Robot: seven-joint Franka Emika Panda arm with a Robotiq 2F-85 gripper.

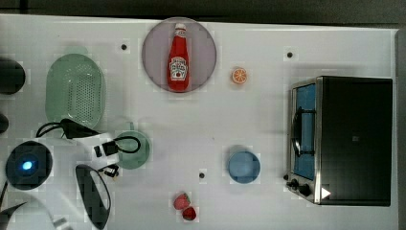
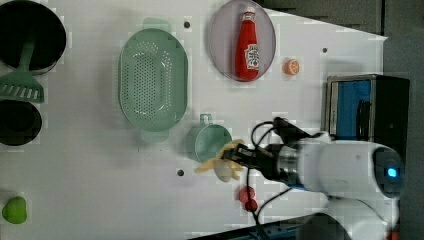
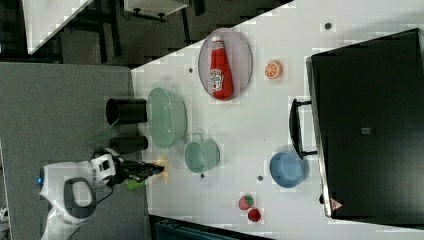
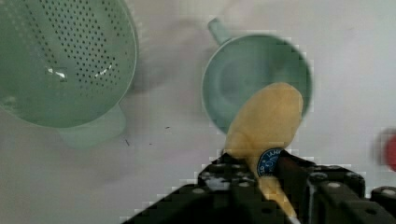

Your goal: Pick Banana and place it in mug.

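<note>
The picking part looks done. The tool [image 4: 261, 179] is clamped on the Banana [image 4: 266, 123], which is up off the desk [image 1: 268, 124] and in the air. In the wrist view the pale yellow fruit sticks out in front of the tool, and its far end hangs over one side of the mug's [image 4: 254, 81] round opening.

In the left view the Banana [image 2: 225, 162] sits just beside the mug [image 2: 210, 142], near its rim, on the side closer to the arm. In the right view it is also close to the mug [image 3: 201, 155] but not inside. So it is near, but I think not quite over the middle yet.

What is left: bring the fruit a bit more over the opening, lower it, then let go so it drops in. The mug looks empty inside right now.

The big green basket [image 2: 152, 80] is next to the mug, so the fruit must not go in there. The blue cup [image 1: 243, 166] is well apart from this spot, and so is the ketchup bottle [image 1: 179, 60].
</note>
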